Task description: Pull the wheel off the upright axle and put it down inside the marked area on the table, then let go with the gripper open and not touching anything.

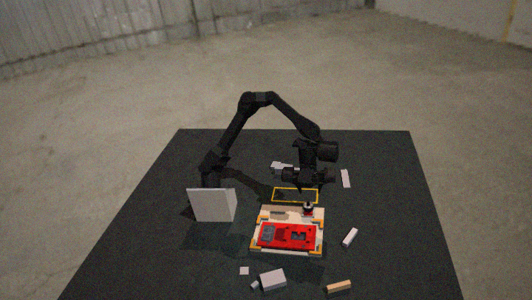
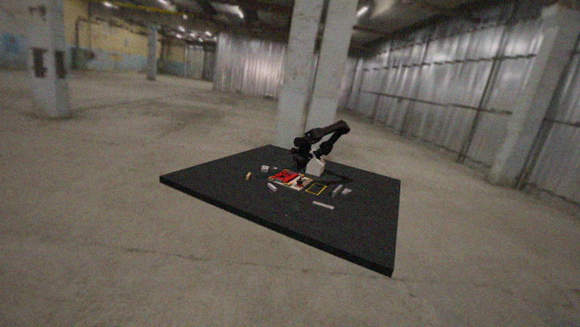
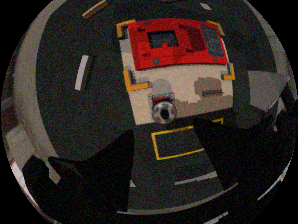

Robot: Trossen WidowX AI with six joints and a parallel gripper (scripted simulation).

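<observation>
The wheel [image 1: 307, 209] [image 3: 157, 111], a small silver-and-dark round piece, sits on the upright axle over a red block at the back right of the tan board [image 1: 290, 209] [image 3: 140, 104]. The marked area [image 1: 295, 202] [image 3: 180, 154] is a yellow outline on the table just behind the board. My gripper [image 1: 310, 191] [image 3: 163, 128] points down and is open, with nothing between its fingers. It hangs above and slightly behind the wheel, without touching it. The right finger hides part of the yellow outline in the wrist view.
A red plate [image 1: 287, 241] [image 3: 145, 52] lies on the board between orange corner pieces. A large pale block [image 1: 211, 205] stands by the arm's base. Pale bars [image 1: 345, 178] [image 1: 349, 237] lie to the right. A pale block [image 1: 273, 279] and a tan bar [image 1: 338, 286] lie in front.
</observation>
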